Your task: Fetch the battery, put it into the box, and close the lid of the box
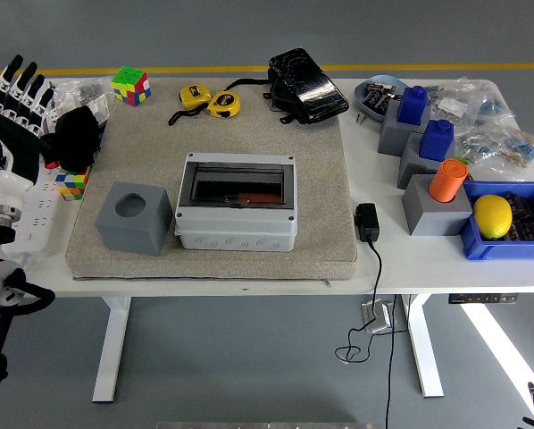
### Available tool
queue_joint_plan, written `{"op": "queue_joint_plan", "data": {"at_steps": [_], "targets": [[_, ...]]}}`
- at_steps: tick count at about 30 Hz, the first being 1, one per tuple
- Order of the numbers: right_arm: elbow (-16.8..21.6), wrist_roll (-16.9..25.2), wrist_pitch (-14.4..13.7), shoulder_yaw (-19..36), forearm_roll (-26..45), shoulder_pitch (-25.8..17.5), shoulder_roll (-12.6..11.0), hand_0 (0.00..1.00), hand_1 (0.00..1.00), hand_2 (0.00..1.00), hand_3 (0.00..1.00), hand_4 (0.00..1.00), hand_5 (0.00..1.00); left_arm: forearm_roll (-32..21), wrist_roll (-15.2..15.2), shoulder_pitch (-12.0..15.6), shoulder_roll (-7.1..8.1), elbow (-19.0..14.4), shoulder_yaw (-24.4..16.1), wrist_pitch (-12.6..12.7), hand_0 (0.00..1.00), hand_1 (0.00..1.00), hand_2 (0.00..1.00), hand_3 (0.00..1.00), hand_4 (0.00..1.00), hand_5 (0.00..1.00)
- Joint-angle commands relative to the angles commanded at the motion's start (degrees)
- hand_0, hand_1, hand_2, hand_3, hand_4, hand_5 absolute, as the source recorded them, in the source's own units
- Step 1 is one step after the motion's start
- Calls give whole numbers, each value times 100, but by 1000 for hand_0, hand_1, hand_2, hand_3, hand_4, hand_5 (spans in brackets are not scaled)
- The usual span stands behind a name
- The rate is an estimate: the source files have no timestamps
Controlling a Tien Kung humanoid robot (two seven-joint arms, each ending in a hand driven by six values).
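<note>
The grey box (237, 228) stands in the middle of the beige mat (321, 161), with its dark see-through lid (238, 183) lying flat on top. Through the lid I see an orange-red object (260, 197) inside; I cannot tell whether it is the battery. My left hand (15, 96) is at the far left edge of the table, well away from the box, with its fingers spread upward and holding nothing. Only a dark tip of my right arm (533, 393) shows in the bottom right corner, below the table.
A grey cube with a round hole (135, 217) sits left of the box. Along the back are a Rubik's cube (130, 85), yellow tape measures (210, 100) and a black bag (305, 85). Grey blocks with blue and orange caps (435, 170), a lemon (492, 215) and a charger (367, 222) fill the right.
</note>
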Motion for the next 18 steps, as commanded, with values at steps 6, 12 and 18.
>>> {"op": "queue_joint_plan", "data": {"at_steps": [6,12,18], "targets": [[0,47,22,127,-108,-96,95,841,775,758,795,998,998,415,205,138,31,-96,-156,107,930,960,906,893,998,998],[0,122,54,122,-47,-232,143,845,776,759,796,998,998,897,430,209,42,-199,-164,262,907,924,882,865,998,998],[0,115,83,231,-136,-330,119,846,777,761,797,998,998,1181,550,199,50,-241,-61,423,899,915,873,859,998,998]]}}
